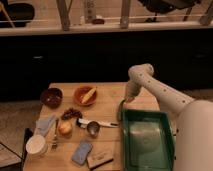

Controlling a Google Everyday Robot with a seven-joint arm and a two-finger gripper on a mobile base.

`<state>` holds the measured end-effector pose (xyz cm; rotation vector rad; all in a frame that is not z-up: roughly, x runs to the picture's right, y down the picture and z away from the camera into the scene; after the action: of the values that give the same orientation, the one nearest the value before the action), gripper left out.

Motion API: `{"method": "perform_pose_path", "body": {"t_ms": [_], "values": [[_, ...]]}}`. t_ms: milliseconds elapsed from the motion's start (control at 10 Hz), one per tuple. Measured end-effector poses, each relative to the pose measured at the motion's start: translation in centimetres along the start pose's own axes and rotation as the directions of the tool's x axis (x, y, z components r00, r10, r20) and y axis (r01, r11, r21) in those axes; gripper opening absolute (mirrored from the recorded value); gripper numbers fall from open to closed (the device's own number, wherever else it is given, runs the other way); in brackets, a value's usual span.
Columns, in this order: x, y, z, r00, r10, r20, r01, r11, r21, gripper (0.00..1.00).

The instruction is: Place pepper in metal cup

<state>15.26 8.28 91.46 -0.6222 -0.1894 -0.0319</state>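
Starting with containers: orange bowl (76,93) at the back of the wooden table (107,92), with a yellow piece of food (89,94) lying inside. Dark red bowl (51,96) just left of it, contents too dark to tell. Metal cup (93,129) near the table's middle, upright, inside hard to make out, long white-and-dark handle lying toward the green tray (147,150). White paper cup (36,145) at the front left corner. Green tray on the right side, its green floor in plain view. Stretched in from the right, white arm (160,92), bent at the elbow and angled down toward the tray's back left corner. Gripper (123,101) above the table there, clamped together on the pepper (120,111), green and curved, hanging below the fingers, well apart from the metal cup.
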Motion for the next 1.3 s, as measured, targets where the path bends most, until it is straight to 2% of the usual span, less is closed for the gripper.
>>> {"method": "perform_pose_path", "body": {"t_ms": [100,200,400,700,1000,1100,1200,1300], "values": [[-0.3,0.4,-0.1,1.0,-0.004,-0.003,0.004,1.0,0.001,0.01],[-0.6,0.8,-0.2,1.0,-0.005,-0.006,0.005,1.0,0.002,0.02],[-1.6,1.4,-0.3,1.0,-0.018,-0.009,0.018,1.0,0.0,0.13],[-2.0,2.4,-0.1,1.0,-0.027,-0.009,0.027,1.0,-0.005,0.21],[-2.7,2.8,0.5,0.999,-0.035,-0.002,0.035,0.999,-0.01,0.48],[-2.6,2.9,0.7,0.999,-0.034,-0.002,0.034,0.999,-0.011,0.54],[-2.9,3.1,0.7,0.999,-0.042,-0.001,0.042,0.999,-0.013,0.54],[-3.4,3.4,0.4,0.999,-0.053,-0.001,0.053,0.999,-0.012,0.49]]}}
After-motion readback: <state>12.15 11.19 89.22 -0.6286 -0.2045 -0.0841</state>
